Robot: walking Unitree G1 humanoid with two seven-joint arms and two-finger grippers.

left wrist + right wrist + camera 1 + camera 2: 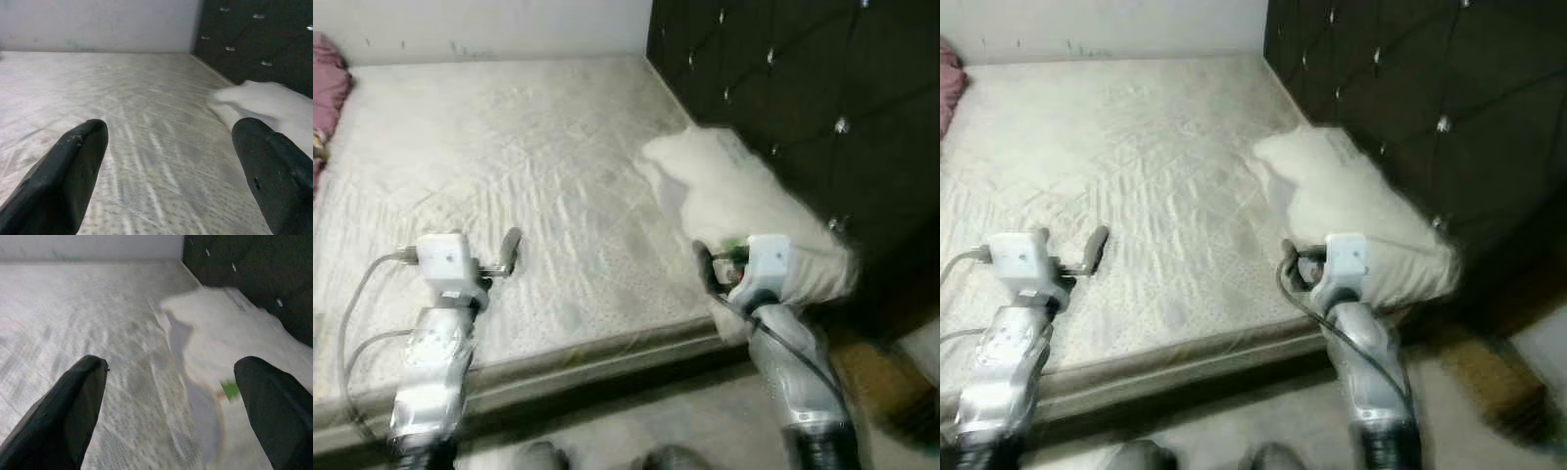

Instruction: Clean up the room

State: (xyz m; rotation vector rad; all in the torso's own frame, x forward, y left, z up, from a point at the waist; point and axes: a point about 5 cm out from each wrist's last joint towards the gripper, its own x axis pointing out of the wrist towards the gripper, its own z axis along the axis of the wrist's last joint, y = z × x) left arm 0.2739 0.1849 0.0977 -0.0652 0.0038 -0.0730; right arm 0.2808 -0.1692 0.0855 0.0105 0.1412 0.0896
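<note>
- Right wrist view first: the right hand (pixel 168 406) hangs released, its two black fingers (pixel 63 411) spread wide with nothing between them, poised over the near edge of the bed (pixel 509 147).
- Straight ahead of that hand, and a touch toward the robot's right, lies the white pillow (pixel 234 342). It is close, with its near end running between the fingers in this view, though nothing is touching it yet as far as I can tell.
- A small green patch (pixel 229 389) sits on the pillow close to the right finger; too blurred to name.
- From the head cameras, the pillow's long axis runs away from the robot along the dark tufted headboard (pixel 803 98), with the far end narrower and the near end at the bed's front corner, just beside the right hand.
- Over on the other side, the left hand (pixel 504 257) is also released, fingers apart, hovering above bare mattress. The pillow is well apart from it, off to the robot's right.
- My call: the right arm is clearly the nearer one. A short reach forward should put it on the pillow's near end.
- At the far left edge of the bed, a pink bundle of cloth (pixel 327 88) waits, well away from both hands.
</note>
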